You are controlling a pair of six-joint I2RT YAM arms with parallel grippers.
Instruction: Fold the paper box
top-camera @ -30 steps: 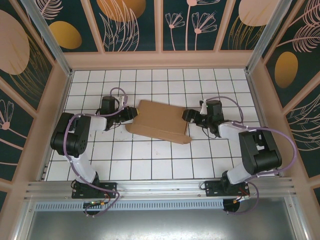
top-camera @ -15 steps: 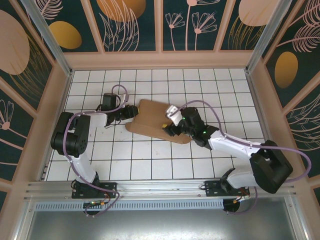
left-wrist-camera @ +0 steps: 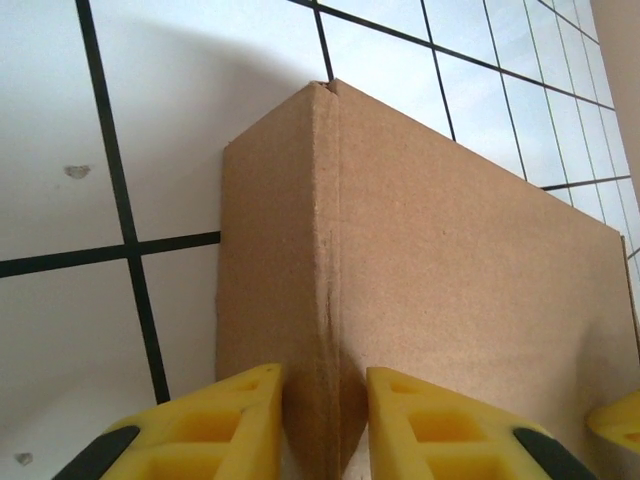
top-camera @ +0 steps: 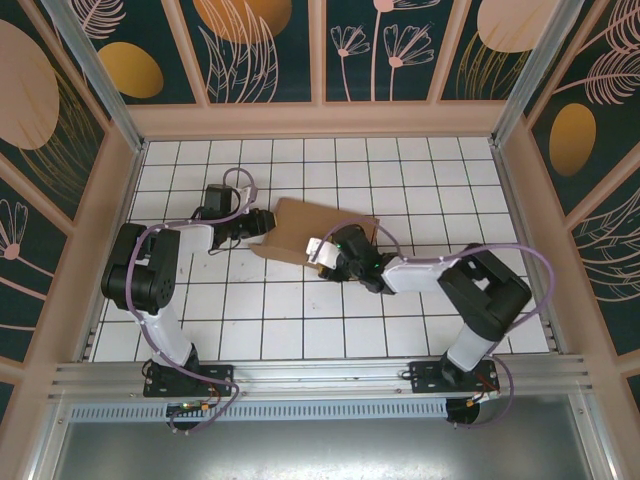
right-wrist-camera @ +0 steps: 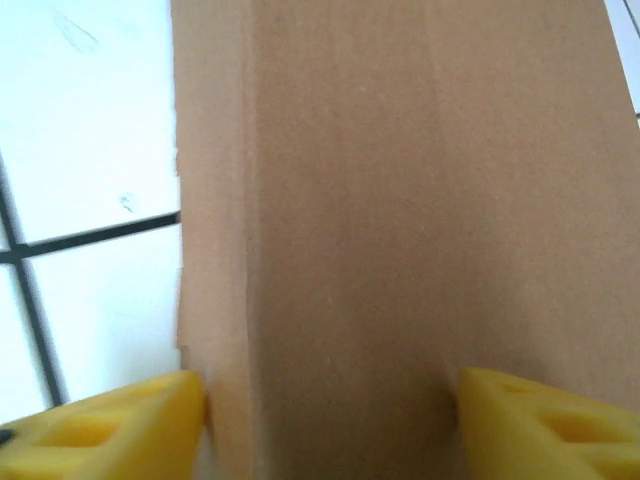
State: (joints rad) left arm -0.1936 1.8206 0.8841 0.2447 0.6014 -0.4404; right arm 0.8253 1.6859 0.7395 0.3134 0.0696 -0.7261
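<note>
The paper box is plain brown cardboard lying on the tiled floor, partly folded. My left gripper holds its left end. In the left wrist view the yellow fingers stand close together on a raised folded edge of the paper box, so the left gripper is shut on it. My right gripper reaches over the box's near edge from the right. In the right wrist view its fingers stand wide apart, and a cardboard panel spans the right gripper.
The white tiled floor has free room in front of and behind the box. Low beige walls enclose it on three sides. The right arm stretches across the floor right of the box.
The right arm has swung left from the box's right end to its near edge, and its jaws have narrowed. The box is now partly hidden on the right. The left gripper stays at the left end.
</note>
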